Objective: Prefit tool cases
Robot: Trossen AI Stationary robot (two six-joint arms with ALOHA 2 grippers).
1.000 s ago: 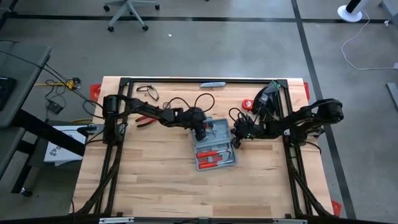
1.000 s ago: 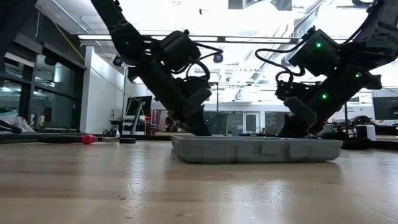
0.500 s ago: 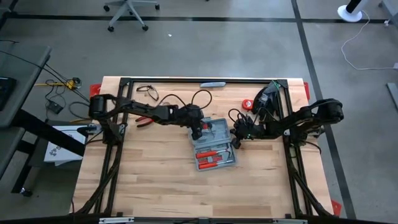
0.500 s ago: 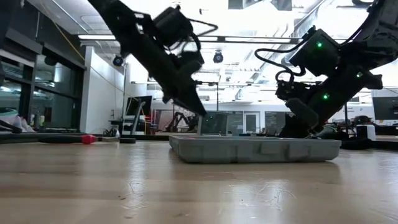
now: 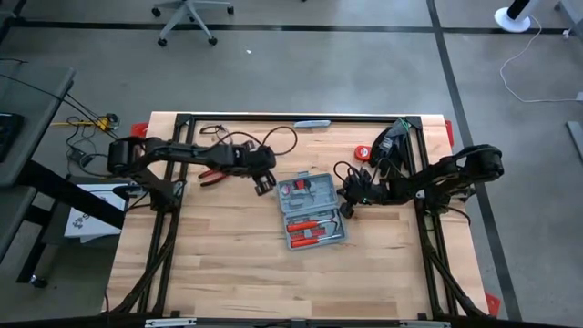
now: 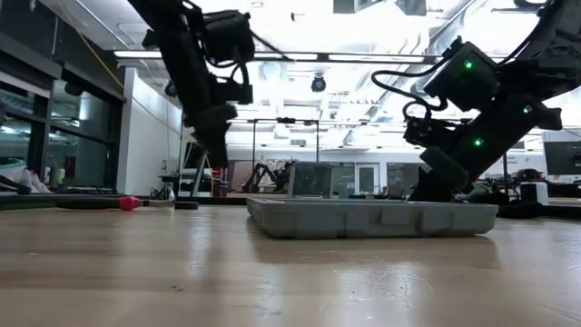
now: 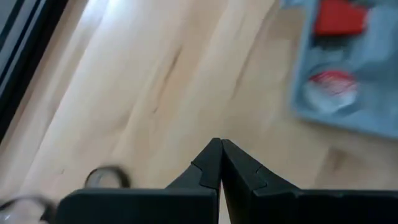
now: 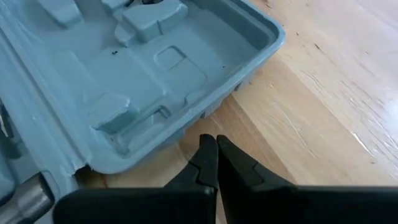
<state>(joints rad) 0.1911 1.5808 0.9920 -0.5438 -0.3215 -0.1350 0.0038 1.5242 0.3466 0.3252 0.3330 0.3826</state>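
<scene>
Blue-grey plastic, lying wide open: the tool case [image 5: 311, 210] sat just right of the table's middle, red-handled tools already bedded in its near half. The left gripper [image 5: 265, 182] had just pulled out of the case. A second before it was down inside the upper half; now it hung off toward the case's 10 o'clock, lifted clear of the wood, its fingers [image 7: 219, 163] pressed together on nothing. I'd guess it had finished seating a piece and was heading for the next one, maybe the red-handled pliers [image 5: 212, 175] lying at 9 o'clock from it.

The right gripper [image 5: 347, 196] hadn't budged, parked low at the case's 3 o'clock edge, fingers [image 8: 210, 163] closed and empty, tips just beside the rim. Looked like it was bracing the case, though I couldn't see real contact.

From table height the case wall hid everything inside. The left wrist camera only caught a blurry corner, with a red block and something round and red-white.
</scene>
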